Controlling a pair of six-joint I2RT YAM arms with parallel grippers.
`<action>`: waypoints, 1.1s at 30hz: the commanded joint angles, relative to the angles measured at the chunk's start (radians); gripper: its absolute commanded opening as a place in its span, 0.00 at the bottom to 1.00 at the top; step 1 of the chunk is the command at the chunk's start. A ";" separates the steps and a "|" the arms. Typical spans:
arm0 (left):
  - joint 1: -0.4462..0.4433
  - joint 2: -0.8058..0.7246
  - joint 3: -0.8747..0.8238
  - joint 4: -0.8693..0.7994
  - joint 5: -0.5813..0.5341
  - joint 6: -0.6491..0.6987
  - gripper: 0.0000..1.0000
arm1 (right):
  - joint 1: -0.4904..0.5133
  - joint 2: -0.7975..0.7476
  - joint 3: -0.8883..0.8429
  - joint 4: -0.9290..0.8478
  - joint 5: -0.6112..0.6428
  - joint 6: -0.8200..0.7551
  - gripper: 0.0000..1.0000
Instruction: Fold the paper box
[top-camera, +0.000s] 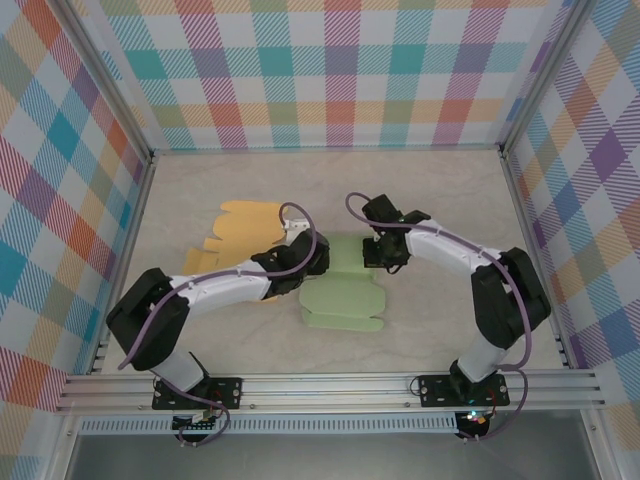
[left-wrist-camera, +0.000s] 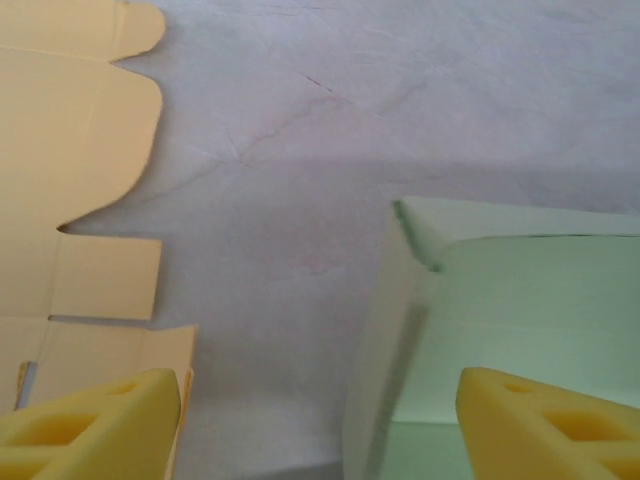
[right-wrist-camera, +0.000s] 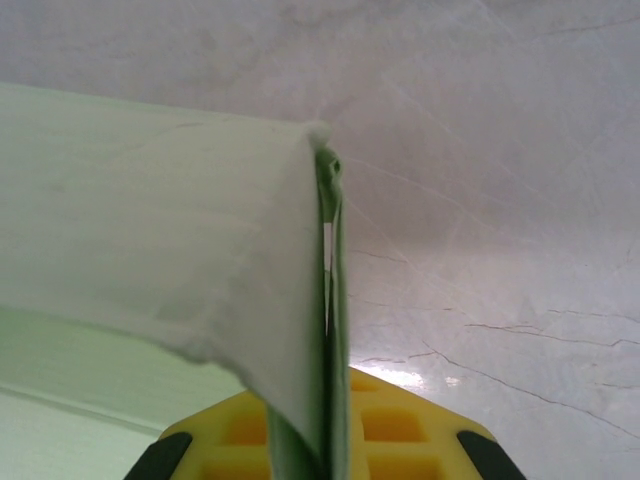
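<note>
The pale green paper box (top-camera: 345, 295) lies partly folded at the table's middle, its panels standing up at the far end. My left gripper (top-camera: 312, 258) is at the box's left side and open. In the left wrist view the yellow fingers (left-wrist-camera: 100, 425) stand wide apart around the box's left wall (left-wrist-camera: 385, 350) without touching it, with my left gripper (left-wrist-camera: 320, 430) low over the table. My right gripper (top-camera: 383, 255) is at the box's right far corner. It (right-wrist-camera: 325, 440) is shut on a doubled upright green panel (right-wrist-camera: 150, 220).
A flat, unfolded orange paper box (top-camera: 235, 235) lies left of the green one, right beside my left finger (left-wrist-camera: 70, 150). Checked walls enclose the marbled table (top-camera: 450, 200). Open tabletop lies beyond and to the right of the green box.
</note>
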 joint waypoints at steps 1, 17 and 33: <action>-0.013 -0.077 -0.024 0.028 0.070 -0.012 0.76 | -0.002 0.035 0.061 -0.101 0.015 -0.057 0.00; -0.009 -0.491 -0.151 -0.174 -0.072 -0.036 0.89 | -0.002 0.297 0.287 -0.374 0.080 -0.229 0.07; 0.047 -0.761 -0.240 -0.303 -0.217 -0.025 0.92 | -0.001 0.460 0.359 -0.371 0.231 -0.219 0.03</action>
